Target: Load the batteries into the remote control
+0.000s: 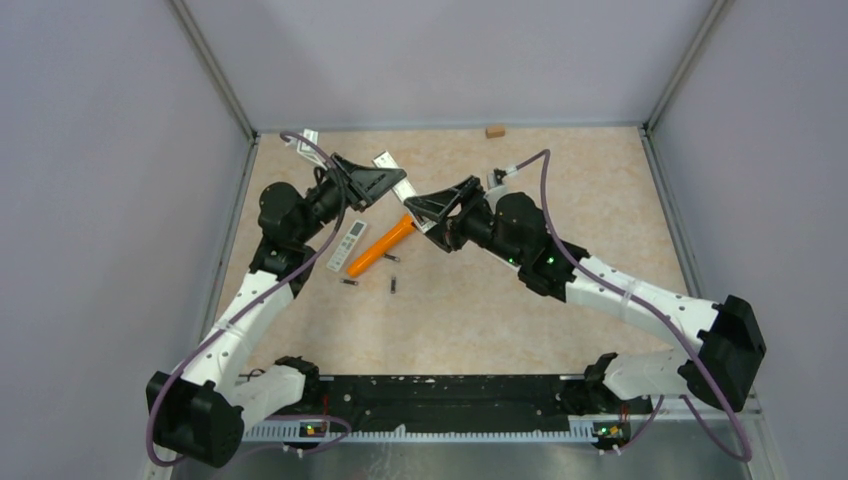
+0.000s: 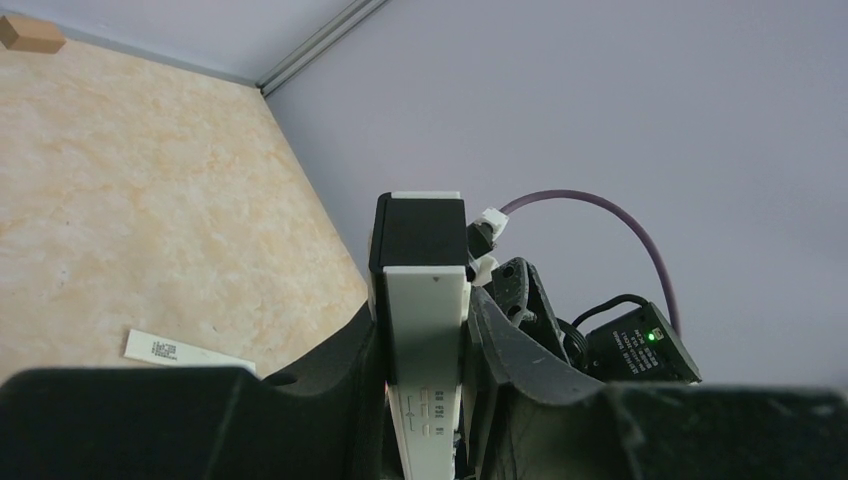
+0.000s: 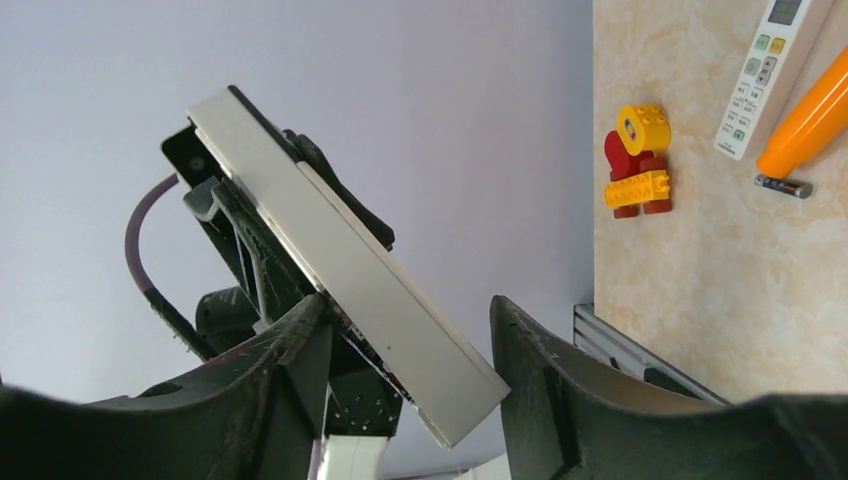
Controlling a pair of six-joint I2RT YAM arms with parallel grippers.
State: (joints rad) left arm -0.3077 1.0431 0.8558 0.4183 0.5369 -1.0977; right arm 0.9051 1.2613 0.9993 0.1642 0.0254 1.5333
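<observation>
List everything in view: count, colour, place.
held remote control: one, white with a black end, raised above the table in the left gripper
second remote control: one, white, flat on the table beside the orange tube
orange tube: one, orange, lying mid-table
batteries: three visible, dark, loose near the tube
brick toy: one, red and yellow, near the second remote
block: one, brown, far edge
label strip: one, white, on the table
table: one, beige
left gripper: black, shut on the held remote
right gripper: black, fingers either side of the held remote's end
</observation>
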